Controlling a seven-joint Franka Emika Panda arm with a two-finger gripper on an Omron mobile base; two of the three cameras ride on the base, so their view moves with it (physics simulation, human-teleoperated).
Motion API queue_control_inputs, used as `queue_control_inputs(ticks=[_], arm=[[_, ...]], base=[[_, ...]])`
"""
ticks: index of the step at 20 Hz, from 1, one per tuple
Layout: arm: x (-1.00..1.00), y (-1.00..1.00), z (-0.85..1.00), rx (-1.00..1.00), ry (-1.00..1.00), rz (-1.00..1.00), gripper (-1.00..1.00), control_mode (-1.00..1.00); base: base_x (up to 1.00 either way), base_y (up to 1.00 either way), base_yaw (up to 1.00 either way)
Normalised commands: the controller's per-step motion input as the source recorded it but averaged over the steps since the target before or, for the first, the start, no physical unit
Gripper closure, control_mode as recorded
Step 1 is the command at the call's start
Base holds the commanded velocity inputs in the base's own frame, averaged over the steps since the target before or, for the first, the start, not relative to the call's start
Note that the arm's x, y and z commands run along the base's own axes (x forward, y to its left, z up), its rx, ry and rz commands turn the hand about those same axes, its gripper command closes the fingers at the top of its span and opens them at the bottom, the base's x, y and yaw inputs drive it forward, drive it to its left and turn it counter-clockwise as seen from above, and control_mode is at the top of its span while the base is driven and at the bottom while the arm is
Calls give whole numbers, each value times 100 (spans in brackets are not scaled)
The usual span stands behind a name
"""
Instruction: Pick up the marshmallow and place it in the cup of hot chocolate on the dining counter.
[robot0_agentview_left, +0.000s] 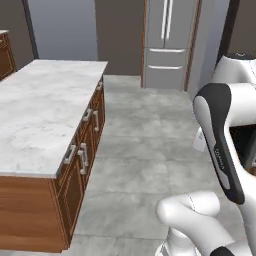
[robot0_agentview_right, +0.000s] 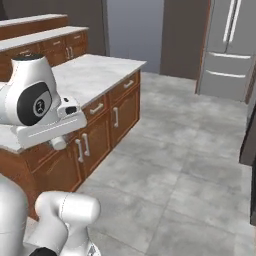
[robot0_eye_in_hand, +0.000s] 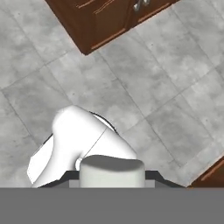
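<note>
Our dark fingers stand narrow, pinched on the small, soft off-white marshmallow lump. It hangs above the matte grey stone-tiled floor, near the corner of the brown wooden cabinet. We judge it is held clear for carrying to the cup.
</note>
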Motion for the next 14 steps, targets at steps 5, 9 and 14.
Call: queue_control_inputs(ticks=[5, 9, 14], arm=[[0, 0, 0, 0, 0, 0, 100, 100], [0, 0, 0, 0, 0, 0, 100, 100], [0, 0, 0, 0, 0, 0, 100, 100]], base=[[6, 0, 67], [5, 0, 62], [-12, 0, 58]])
